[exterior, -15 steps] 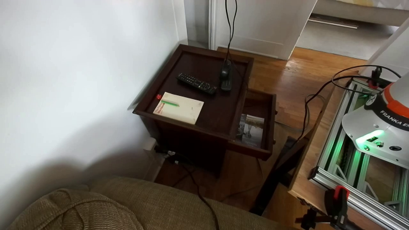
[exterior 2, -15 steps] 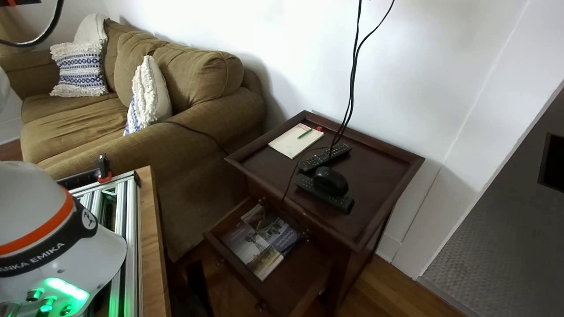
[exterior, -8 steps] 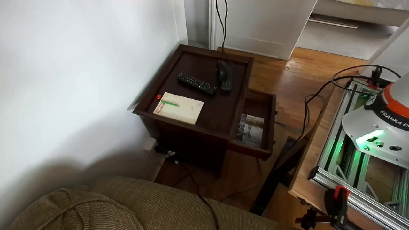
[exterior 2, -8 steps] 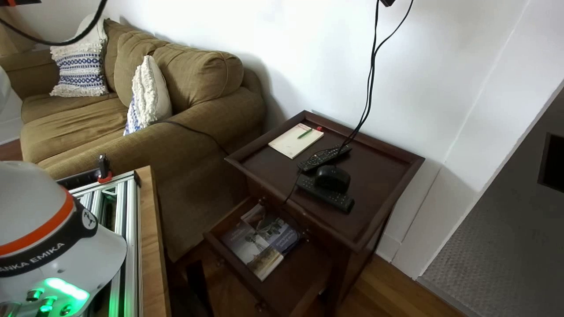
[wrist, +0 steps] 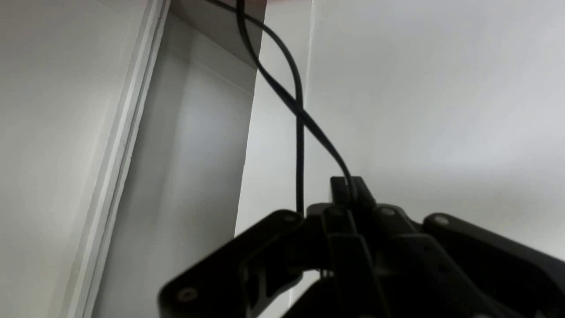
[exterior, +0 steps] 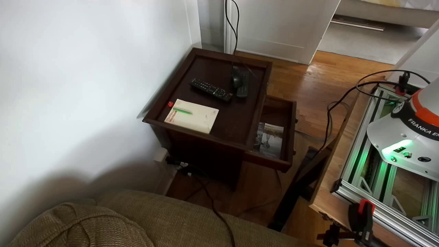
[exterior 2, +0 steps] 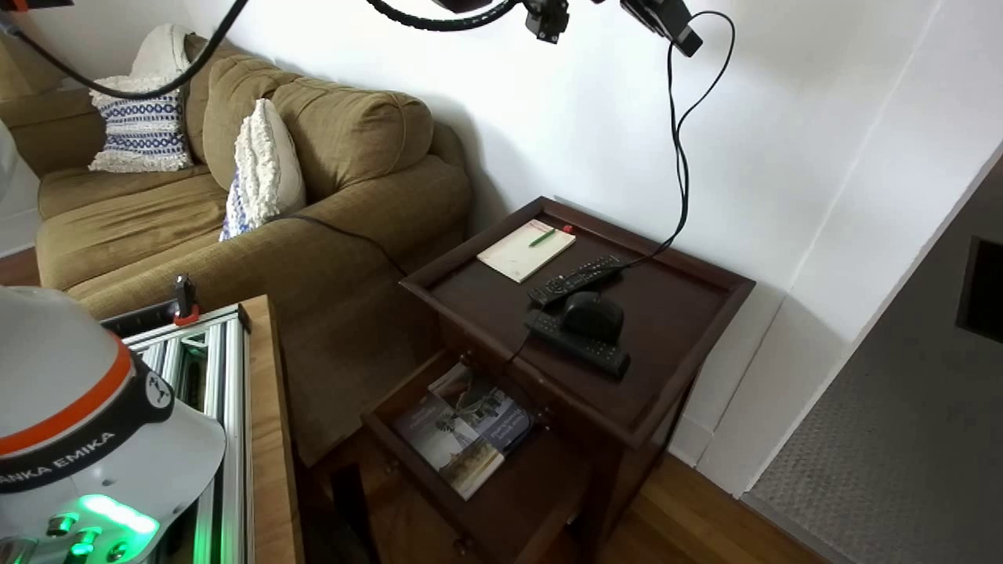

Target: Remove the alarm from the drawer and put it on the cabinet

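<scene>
Gripper [exterior 2: 686,40]: tilted, well above cabinet [exterior 2: 689,301] level.
Jaws: closed, pinching a cord [wrist: 318,132].
Alarm [exterior 2: 593,316]: on cabinet, toward edge over drawer [exterior 2: 541,497].

White wall [exterior 2: 580,133] — brown sofa [exterior 2: 353,196]

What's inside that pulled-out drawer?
The drawer has picture booklets in it, one showing what looks like a windmill. They cover whatever is beneath them, and the cabinet hides the drawer's back end.

Lose most of gripper [exterior 2: 686,38] past top edge in an exterior view.
Can't judge contact between alarm [exterior 2: 593,316] and nearer remote [exterior 2: 576,341], nor read booklets [exterior 2: 458,431] in drawer [exterior 2: 541,479].
</scene>
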You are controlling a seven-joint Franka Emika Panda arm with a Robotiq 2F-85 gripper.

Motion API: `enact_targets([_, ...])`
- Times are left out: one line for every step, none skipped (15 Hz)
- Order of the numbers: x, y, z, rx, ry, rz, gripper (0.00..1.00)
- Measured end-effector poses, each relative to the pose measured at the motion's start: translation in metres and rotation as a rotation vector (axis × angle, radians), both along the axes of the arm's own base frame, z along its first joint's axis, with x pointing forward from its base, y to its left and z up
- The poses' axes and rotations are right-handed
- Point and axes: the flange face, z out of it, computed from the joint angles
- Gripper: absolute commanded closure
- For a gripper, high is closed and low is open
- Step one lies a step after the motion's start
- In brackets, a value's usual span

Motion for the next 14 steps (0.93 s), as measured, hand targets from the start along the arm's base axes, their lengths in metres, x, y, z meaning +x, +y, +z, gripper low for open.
enact_targets([0.0,0.004,-0.005,0.026,-0.012,-0.017,0.99])
enact_targets([0.0,0.008,-0.009,0.055,-0.025,-0.035,0.99])
enact_targets([-0.001,0.012,-0.012,0.085,-0.038,-0.053,0.99])
enact_targets([-0.001,0.016,-0.016,0.113,-0.05,-0.07,0.99])
enact_targets([-0.002,0.021,-0.019,0.139,-0.067,-0.086,0.99])
enact_targets([-0.002,0.024,-0.022,0.164,-0.088,-0.102,0.99])
enact_targets([-0.002,0.027,-0.025,0.183,-0.108,-0.118,0.99])
enact_targets([-0.002,0.029,-0.028,0.196,-0.128,-0.136,0.99])
enact_targets([-0.001,0.03,-0.031,0.205,-0.148,-0.156,0.99])
enact_targets([0.0,0.031,-0.035,0.21,-0.167,-0.175,0.99])
enact_targets([0.002,0.031,-0.04,0.212,-0.185,-0.194,0.99])
enact_targets([0.003,0.032,-0.047,0.216,-0.2,-0.214,0.99])
enact_targets([0.004,0.034,-0.055,0.217,-0.207,-0.231,0.99])
enact_targets([0.004,0.035,-0.064,0.22,-0.21,-0.247,0.99])
